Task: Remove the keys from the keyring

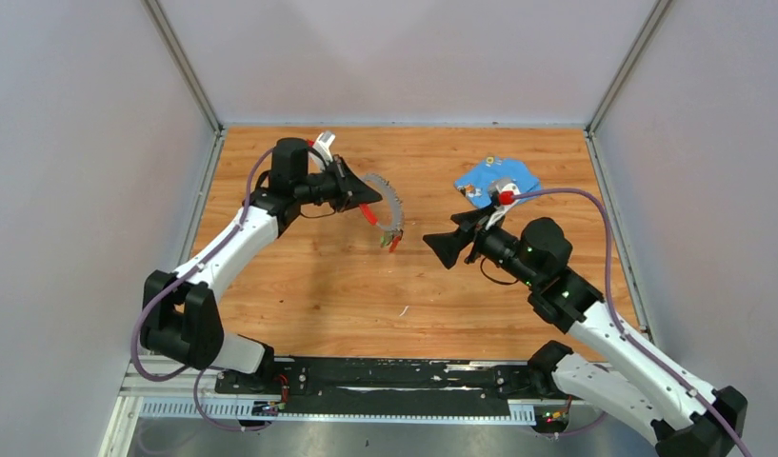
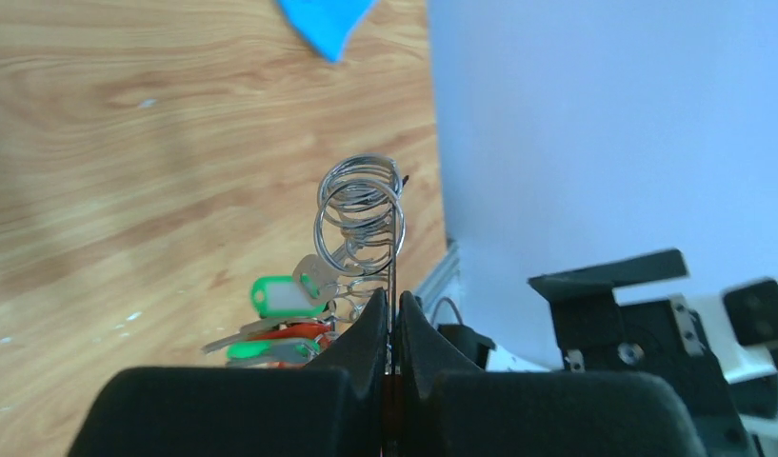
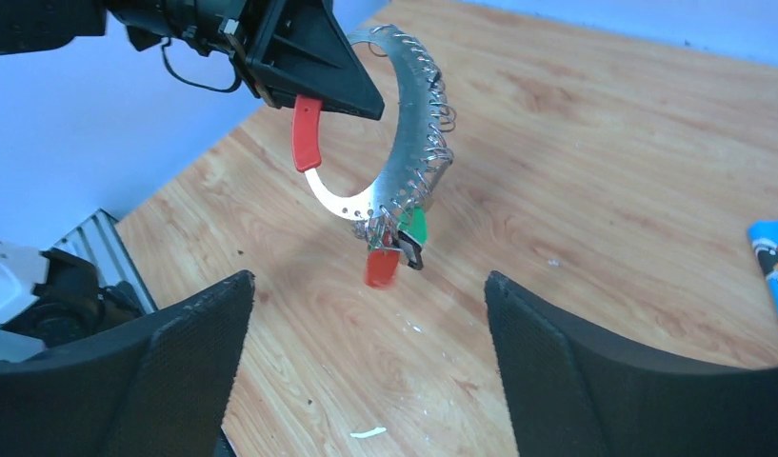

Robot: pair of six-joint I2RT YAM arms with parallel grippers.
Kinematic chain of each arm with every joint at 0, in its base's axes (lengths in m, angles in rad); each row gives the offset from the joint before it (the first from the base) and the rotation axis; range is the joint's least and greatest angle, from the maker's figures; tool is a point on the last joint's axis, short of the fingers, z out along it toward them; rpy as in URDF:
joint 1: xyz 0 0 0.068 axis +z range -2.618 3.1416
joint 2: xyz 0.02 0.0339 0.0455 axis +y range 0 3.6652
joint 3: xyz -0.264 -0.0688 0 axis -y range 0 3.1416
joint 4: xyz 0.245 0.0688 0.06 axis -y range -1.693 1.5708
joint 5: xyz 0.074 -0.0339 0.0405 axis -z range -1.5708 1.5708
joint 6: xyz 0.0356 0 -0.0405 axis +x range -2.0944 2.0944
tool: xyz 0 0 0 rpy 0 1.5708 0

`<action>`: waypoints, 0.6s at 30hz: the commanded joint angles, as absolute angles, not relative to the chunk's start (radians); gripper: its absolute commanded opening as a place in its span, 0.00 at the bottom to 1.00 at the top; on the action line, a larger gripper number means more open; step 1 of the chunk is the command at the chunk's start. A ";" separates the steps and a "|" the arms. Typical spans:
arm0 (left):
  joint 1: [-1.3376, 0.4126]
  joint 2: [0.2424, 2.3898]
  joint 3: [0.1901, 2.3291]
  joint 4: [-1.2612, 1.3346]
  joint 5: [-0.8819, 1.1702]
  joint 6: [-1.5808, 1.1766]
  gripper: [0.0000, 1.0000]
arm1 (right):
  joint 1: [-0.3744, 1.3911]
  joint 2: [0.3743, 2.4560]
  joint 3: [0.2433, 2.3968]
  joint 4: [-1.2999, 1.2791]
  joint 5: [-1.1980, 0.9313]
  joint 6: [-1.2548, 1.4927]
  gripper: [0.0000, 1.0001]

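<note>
Progress: barely started, I'd say. No loose key that I can make out on the desk (image 1: 347, 286). The keys (image 3: 394, 249) bunch at the low end of the keyring (image 3: 408, 143), green and red heads among them, so the whole stripping job is left.

Nearest: right end effector (image 1: 442, 248), fingers spread wide, empty, facing the ring, touching nothing.

Beyond it the ring hangs lifted off the desk, mid-left. Left end effector (image 2: 392, 319) is pinched together on the ring's rim at the red sleeve (image 3: 307, 133).

Far right: blue flat piece (image 1: 497, 181) lying on the desk, apart from both arms.
</note>
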State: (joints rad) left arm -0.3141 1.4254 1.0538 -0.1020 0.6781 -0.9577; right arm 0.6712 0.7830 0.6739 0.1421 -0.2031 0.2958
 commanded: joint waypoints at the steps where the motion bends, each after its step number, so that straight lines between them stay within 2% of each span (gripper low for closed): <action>1: -0.356 1.360 1.139 -0.080 0.830 -0.991 0.00 | 0.660 0.711 0.677 0.129 -0.237 0.303 0.85; 4: -0.384 1.338 1.180 -0.071 0.844 -1.025 0.00 | 0.661 0.679 0.717 0.105 -0.295 0.300 0.74; 12: -0.449 1.312 1.265 -0.038 0.826 -1.142 0.00 | 0.660 0.653 0.751 0.109 -0.526 0.281 0.60; 18: -0.492 1.291 1.324 -0.041 0.803 -1.160 0.00 | 0.664 0.633 0.721 0.178 -0.670 0.252 0.58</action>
State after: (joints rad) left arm -0.4706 1.3354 1.2682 -0.0536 0.7876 -1.1126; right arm 0.6708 0.6544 0.7231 0.1192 -0.5282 0.2871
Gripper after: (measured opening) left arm 0.022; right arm 0.579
